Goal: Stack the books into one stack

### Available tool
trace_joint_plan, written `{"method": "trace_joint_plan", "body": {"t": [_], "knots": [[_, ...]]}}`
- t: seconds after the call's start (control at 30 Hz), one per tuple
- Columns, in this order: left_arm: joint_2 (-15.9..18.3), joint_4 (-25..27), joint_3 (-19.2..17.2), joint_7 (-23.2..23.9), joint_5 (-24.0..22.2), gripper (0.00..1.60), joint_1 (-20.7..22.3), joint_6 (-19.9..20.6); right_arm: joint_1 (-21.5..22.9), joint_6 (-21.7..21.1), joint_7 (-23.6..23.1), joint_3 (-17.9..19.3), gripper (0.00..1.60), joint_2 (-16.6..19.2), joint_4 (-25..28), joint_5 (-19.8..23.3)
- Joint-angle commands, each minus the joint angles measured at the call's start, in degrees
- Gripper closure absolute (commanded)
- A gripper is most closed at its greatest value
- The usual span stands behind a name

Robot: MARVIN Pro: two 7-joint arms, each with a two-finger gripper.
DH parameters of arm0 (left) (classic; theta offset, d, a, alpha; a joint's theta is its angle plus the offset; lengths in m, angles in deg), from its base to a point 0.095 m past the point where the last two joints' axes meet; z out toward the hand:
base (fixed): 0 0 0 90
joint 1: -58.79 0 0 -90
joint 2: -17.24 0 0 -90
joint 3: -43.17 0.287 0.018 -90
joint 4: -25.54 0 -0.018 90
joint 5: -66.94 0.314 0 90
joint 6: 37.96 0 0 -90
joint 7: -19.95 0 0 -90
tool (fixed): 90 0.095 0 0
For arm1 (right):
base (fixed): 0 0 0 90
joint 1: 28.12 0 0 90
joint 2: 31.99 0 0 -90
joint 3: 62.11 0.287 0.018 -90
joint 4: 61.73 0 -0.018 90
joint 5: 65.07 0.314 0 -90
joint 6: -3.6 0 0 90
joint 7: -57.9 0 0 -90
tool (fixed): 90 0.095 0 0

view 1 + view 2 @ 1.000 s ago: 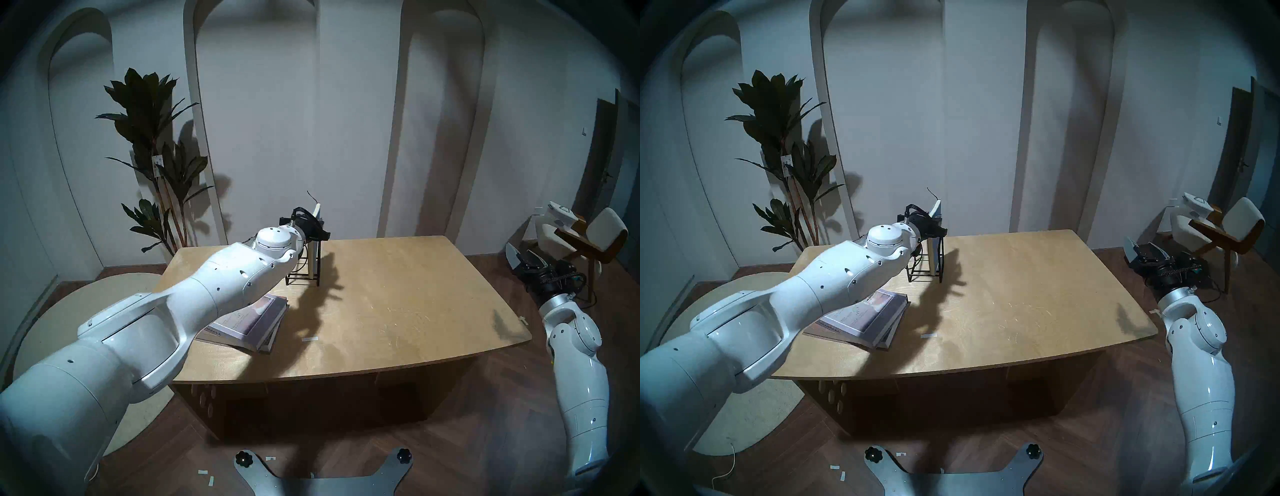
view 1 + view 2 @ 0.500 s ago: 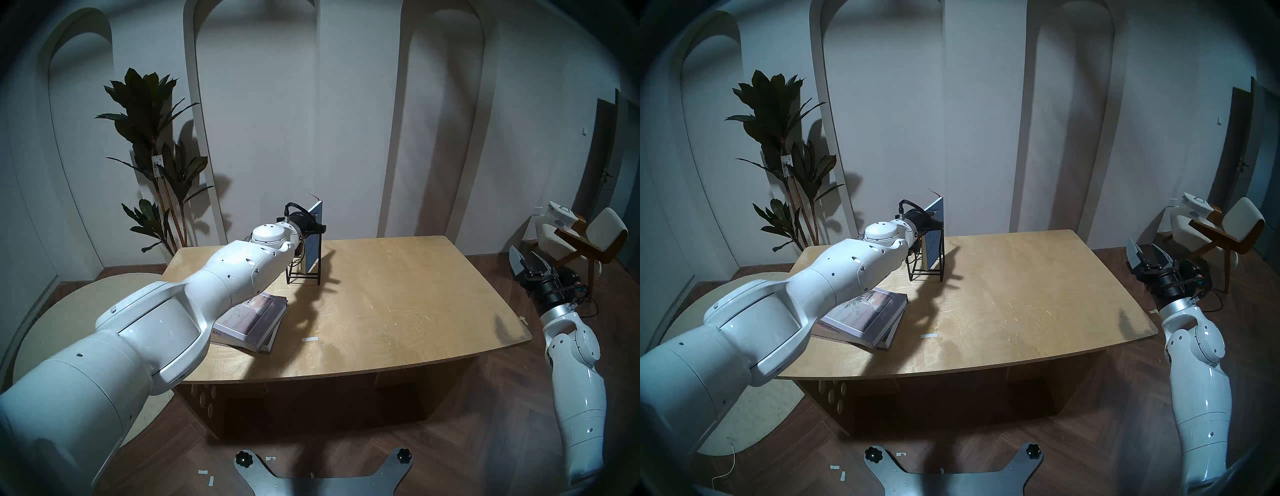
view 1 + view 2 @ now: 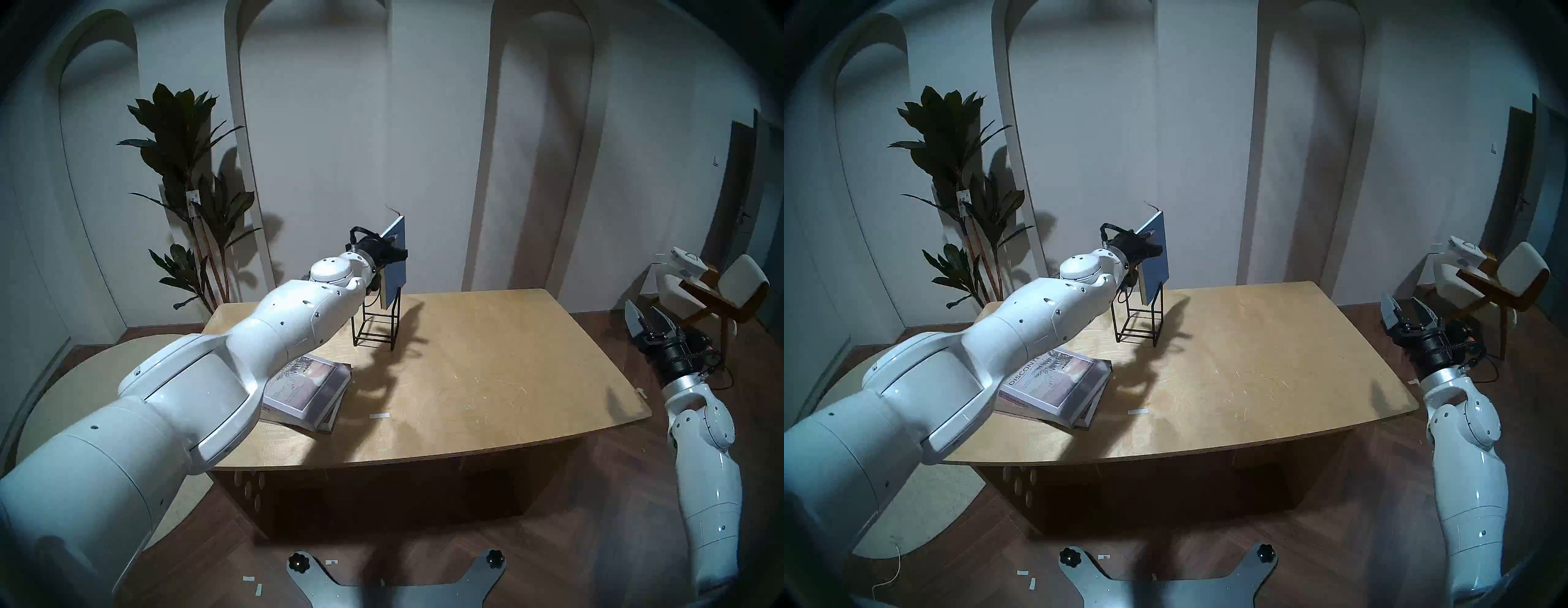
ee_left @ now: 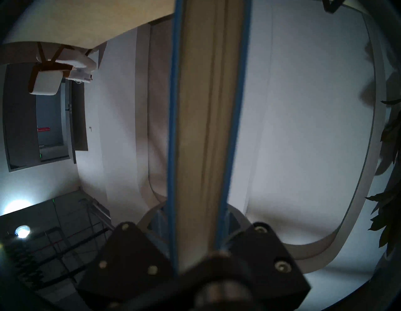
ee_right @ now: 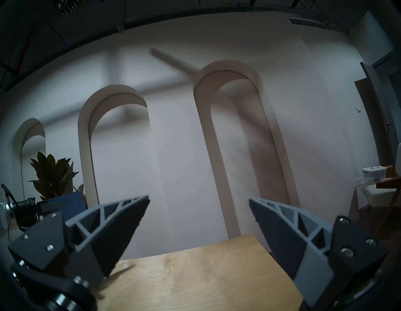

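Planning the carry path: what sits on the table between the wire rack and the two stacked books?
Nothing: bare table, only shadow, between wire rack and stacked books, in both head views.

The white left arm [image 3: 237, 373] hides the near-left part of the lavender-grey "DISCONTENT" book [image 3: 1059, 384] and most of the brown book [image 3: 1087, 414] beneath it.

Blue cover and cream page edges on thin book [image 3: 395, 260], dark ribbon at top, held near the centre. Lavender-grey cover with photo panel on upper book [image 3: 1055, 384]; brown cover on lower book [image 3: 1090, 411]. Black wire rack [image 3: 375, 325]. Pale wood-grain worktop [image 3: 488, 373]. White arms; black left end effector [image 3: 392, 254]; grey-and-black right end effector [image 5: 198, 219]. Dark green plant [image 3: 186, 178] far left.
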State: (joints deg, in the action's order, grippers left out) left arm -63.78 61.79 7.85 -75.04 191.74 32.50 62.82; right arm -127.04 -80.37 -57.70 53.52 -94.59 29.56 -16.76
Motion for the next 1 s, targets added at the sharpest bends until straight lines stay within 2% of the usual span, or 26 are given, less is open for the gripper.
{"method": "trace_joint_plan", "body": {"t": [0.0,0.2,0.3,0.43,0.53,0.63,0.7,0.77,0.8,0.87,0.97], "knots": [[2.02,4.3,-2.43,-0.65,0.33,1.6,4.54,4.7,0.49,0.9,-0.31,0.45,0.0,0.22,0.84,-0.11],[4.38,7.16,-3.4,-1.02,0.96,1.6,4.9,7.38,0.52,0.96,-0.48,0.46,0.0,0.22,0.76,-0.1],[7.0,10.17,-4.16,-1.11,2.09,1.6,4.77,10.09,0.55,1.01,-0.62,0.47,0.0,0.21,0.7,-0.1],[9.08,12.16,-4.97,-0.93,2.76,1.6,4.65,11.49,0.57,1.03,-0.7,0.48,0.0,0.21,0.65,-0.09],[12.73,14.78,-5.63,-0.64,4.7,1.6,4.46,13.07,0.6,1.05,-0.81,0.48,0.0,0.21,0.59,-0.08],[13.9,15.75,-6.66,-0.5,5.4,1.6,4.16,14.09,0.61,1.05,-0.86,0.48,0.0,0.22,0.55,-0.08],[16.08,17.33,-7.55,-0.32,7.59,1.6,3.8,15.55,0.64,1.05,-0.94,0.49,0.0,0.22,0.5,-0.07],[16.36,17.37,-7.81,-0.37,7.98,1.6,3.8,15.82,0.64,1.03,-0.96,0.48,0.0,0.23,0.48,-0.06],[18.79,19.28,-7.72,-0.51,9.85,1.6,3.13,17.06,0.66,1.04,-1.01,0.49,0.0,0.22,0.45,-0.06],[18.94,19.16,-8.21,-0.72,11.37,1.6,2.89,18.25,0.67,1.03,-1.04,0.49,0.0,0.23,0.43,-0.06],[21.08,20.33,-8.73,-1.19,14.4,1.6,1.96,19.97,0.7,1.01,-1.11,0.49,0.0,0.24,0.37,-0.04]]}}
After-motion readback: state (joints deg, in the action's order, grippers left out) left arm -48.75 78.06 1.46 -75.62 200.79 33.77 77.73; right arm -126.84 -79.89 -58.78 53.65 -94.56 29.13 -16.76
